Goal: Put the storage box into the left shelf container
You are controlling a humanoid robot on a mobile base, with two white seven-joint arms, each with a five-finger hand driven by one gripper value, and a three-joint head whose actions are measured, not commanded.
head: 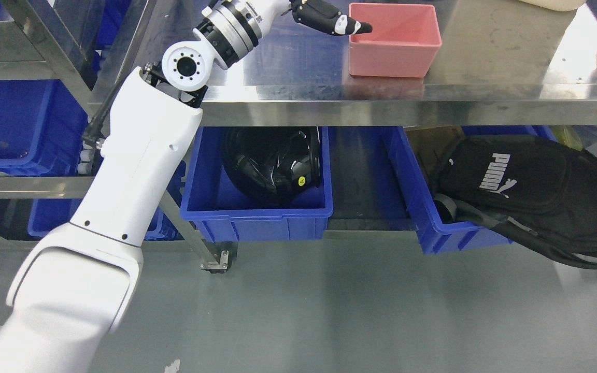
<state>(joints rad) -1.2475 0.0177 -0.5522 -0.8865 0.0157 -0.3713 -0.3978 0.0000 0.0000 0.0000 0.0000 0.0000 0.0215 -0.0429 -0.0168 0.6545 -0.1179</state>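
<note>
1. The left arm [122,197] comes in from the lower left and reaches up and across the steel table [485,62], its white shell filling much of the left side of the head view.
2. The left hand [329,18] sits at the top of the view, dark-fingered, with one fingertip [363,27] touching or just over the left rim of the pink storage box [394,46].
3. Most of the hand is cut off by the top edge, so I cannot tell how far the fingers are spread or whether they have any hold on the box; only that one fingertip shows clearly.
4. The storage box stands upright on the table, near its front edge, open side up and with nothing visible inside.
5. Under the table, a blue bin [257,207] holds a black helmet [272,160] with a small yellow sticker.
6. To the right of it, a second blue bin [423,217] is tilted outward, and a black backpack [531,191] with white lettering spills over its front.
7. On the left stands a metal shelf [18,62], partly hidden behind the arm, with blue shelf containers [8,129] on its levels; the storage box is well apart from them.
8. A pale object [552,4] shows at the top right corner of the table, too cropped to identify.
9. The floor [329,311] below is grey and glossy.
</note>
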